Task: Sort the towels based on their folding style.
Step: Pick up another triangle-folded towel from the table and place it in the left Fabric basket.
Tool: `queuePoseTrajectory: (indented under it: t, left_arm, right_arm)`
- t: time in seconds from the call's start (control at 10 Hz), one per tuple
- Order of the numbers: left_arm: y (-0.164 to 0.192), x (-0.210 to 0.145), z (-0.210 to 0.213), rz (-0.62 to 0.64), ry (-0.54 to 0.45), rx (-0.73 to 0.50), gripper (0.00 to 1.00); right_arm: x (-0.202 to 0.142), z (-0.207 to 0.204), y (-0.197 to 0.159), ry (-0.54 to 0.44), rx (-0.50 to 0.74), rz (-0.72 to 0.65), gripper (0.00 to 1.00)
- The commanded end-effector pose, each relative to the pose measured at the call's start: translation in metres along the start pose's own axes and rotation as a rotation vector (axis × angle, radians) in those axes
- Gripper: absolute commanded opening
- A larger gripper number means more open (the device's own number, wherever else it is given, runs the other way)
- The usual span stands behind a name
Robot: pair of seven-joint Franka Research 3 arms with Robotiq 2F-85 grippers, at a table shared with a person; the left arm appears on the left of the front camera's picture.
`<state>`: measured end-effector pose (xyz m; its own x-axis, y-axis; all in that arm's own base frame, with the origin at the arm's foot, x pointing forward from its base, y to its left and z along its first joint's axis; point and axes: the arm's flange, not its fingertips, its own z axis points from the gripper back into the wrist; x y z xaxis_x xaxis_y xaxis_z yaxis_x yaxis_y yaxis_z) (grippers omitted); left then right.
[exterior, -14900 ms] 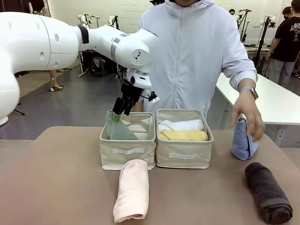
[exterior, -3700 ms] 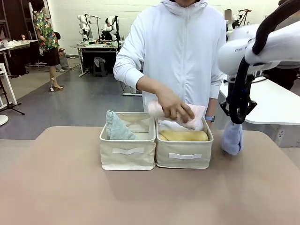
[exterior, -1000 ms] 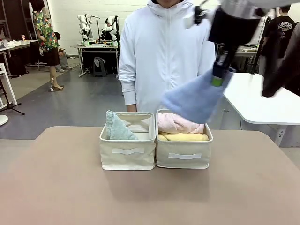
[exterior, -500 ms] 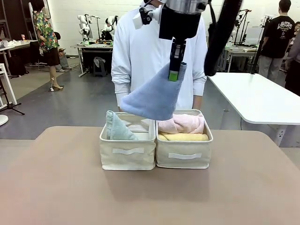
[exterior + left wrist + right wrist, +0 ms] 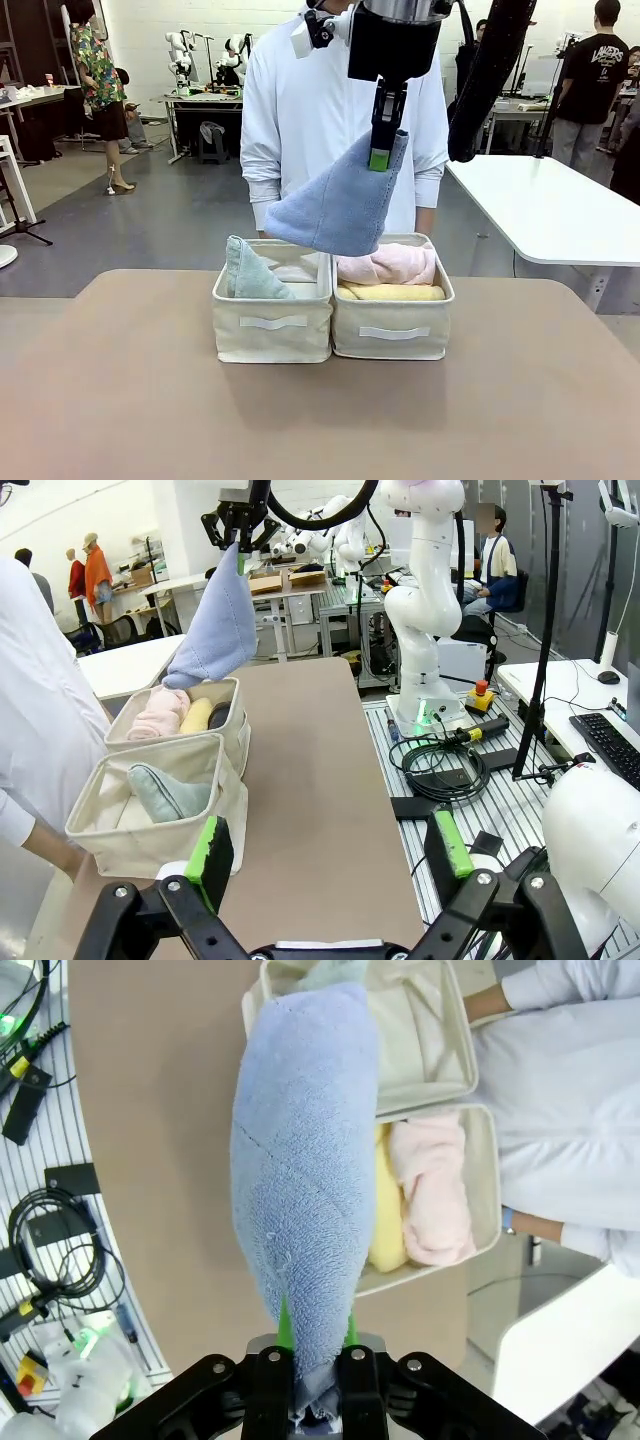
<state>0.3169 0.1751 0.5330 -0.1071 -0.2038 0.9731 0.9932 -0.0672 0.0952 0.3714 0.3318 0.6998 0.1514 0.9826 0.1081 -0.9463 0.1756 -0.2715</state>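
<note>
Light-blue towel (image 5: pixel 335 205), folded into a cone, hangs by its tip from our right gripper (image 5: pixel 380 152), whose jaws pinch it in the air above the two beige bins. We see the sage-green towel (image 5: pixel 250 274) in the left bin (image 5: pixel 272 338), and the pink towel (image 5: pixel 388 264) lying beside the yellow towel (image 5: pixel 396 292) in the right bin (image 5: pixel 392 345). Our left gripper (image 5: pixel 330 850) is well apart from the bins, its jaws spread wide and holding nothing.

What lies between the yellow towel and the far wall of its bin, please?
The pink towel, lying alongside the yellow towel within the bin; the right wrist view shows it plainly.
</note>
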Motion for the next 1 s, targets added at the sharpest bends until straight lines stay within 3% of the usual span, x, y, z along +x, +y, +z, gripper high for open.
queuePoseTrajectory:
  t: [0.0, 0.1, 0.4, 0.7, 0.9]
  left_arm:
    - [-0.002, 0.001, 0.0, -0.028, -0.019, 0.011, 1.0]
    - [-0.002, 0.001, 0.0, -0.028, -0.019, 0.011, 1.0]
    - [-0.002, 0.001, 0.0, -0.028, -0.019, 0.011, 1.0]
    - [-0.002, 0.001, 0.0, -0.028, -0.019, 0.011, 1.0]
    - [-0.002, 0.001, 0.0, -0.028, -0.019, 0.011, 1.0]
  right_arm:
    - [0.001, 0.001, -0.001, -0.002, -0.001, 0.0, 0.16]
    - [0.018, -0.001, -0.006, -0.006, -0.005, 0.065, 0.16]
    - [0.065, -0.019, -0.043, 0.05, 0.0, 0.067, 0.16]
    - [0.078, -0.041, -0.089, 0.078, 0.034, 0.01, 0.16]
    - [0.085, -0.06, -0.099, 0.101, 0.084, 0.051, 0.16]
